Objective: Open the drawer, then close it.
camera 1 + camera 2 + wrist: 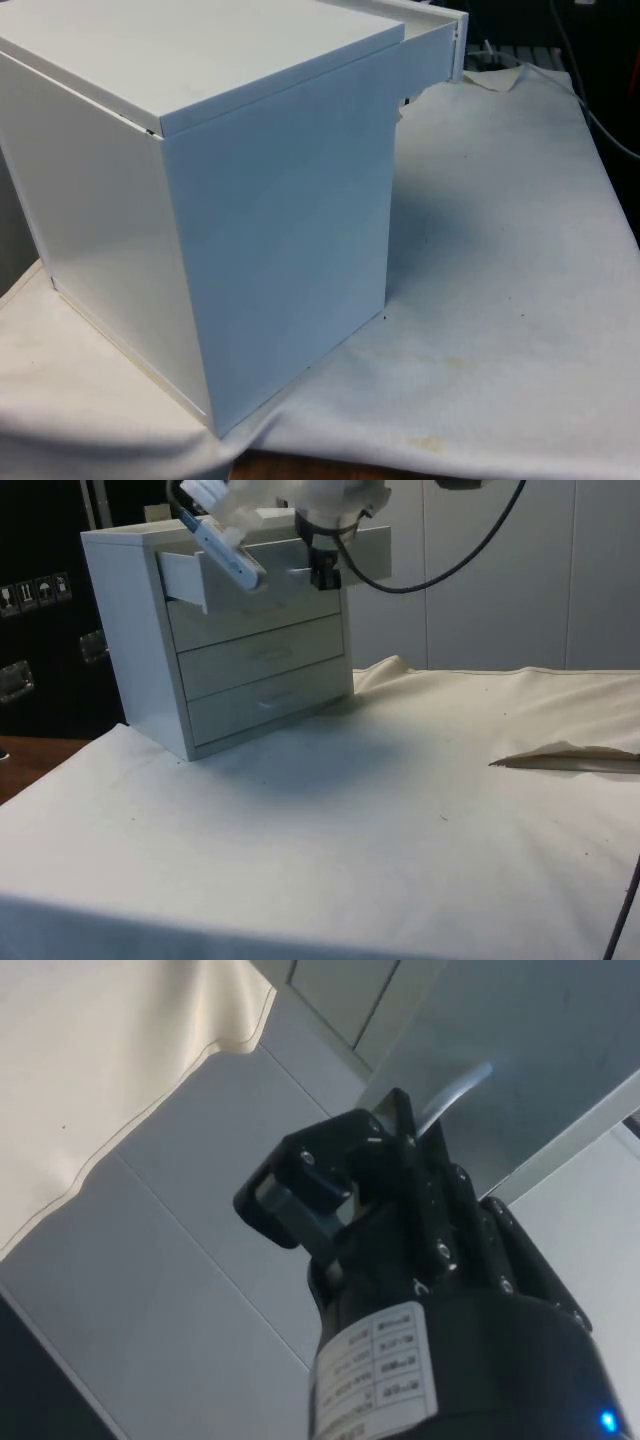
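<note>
A: Where's the chest of drawers point(230, 640) sitting rn?

B: It's standing on the surface point(380, 820), which is wearing a white cloth. In the front view it's turning its plain back and side panels to the camera, taking up the front view's left.

A: And the top drawer point(255, 570)?

B: It's sticking out of the body, pulled open. The side view is showing its front panel hanging well forward of the three lower drawers, which are sitting flush w/ the body. In the front view the drawer's end point(435, 45) is poking out past the chest's far corner, toward the front view's right.

A: The gripper point(325, 575)?

B: It's hanging at the top drawer's front, approx. at handle height, w/ the white arm reaching in from above. In the wrist view the fingers point(300, 1185) are pointing at the drawer's pale metal handle point(455, 1095).

A: Clamped on it or let go?

B: Can't tell; the fingers are overlapping each other and the handle is passing behind them, so contact isn't showing clearly.

A: Anything else?

B: A fold of cloth point(565, 758) is lifting at the surface's edge in the side view.
</note>
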Available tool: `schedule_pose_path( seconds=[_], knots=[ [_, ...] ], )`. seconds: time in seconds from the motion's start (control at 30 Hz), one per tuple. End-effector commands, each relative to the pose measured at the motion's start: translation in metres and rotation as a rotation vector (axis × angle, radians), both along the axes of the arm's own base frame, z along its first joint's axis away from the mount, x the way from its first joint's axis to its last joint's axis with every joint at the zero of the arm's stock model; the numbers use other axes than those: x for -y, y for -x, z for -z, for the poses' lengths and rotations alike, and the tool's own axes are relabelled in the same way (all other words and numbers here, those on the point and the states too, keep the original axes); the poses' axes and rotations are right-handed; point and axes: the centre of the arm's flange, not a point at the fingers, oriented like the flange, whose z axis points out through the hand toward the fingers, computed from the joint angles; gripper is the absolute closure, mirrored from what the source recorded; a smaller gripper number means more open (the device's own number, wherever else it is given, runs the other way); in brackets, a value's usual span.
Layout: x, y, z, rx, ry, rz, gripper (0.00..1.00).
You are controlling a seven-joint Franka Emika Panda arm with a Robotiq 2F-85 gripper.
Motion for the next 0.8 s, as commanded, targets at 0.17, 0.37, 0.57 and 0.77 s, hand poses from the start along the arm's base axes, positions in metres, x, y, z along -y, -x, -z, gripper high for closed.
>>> schedule_pose_path(
  seconds=[0.17, 0.37, 0.57, 0.77],
  knots=[
    [-0.010, 0.019, 0.002, 0.005, 0.000, -0.007, 0.93],
    [-0.015, 0.028, 0.005, 0.005, 0.004, -0.016, 0.93],
    [-0.019, 0.047, 0.004, 0.002, 0.012, -0.034, 0.93],
    [-0.018, 0.055, 0.006, 0.004, 0.018, -0.053, 0.93]
  ],
)
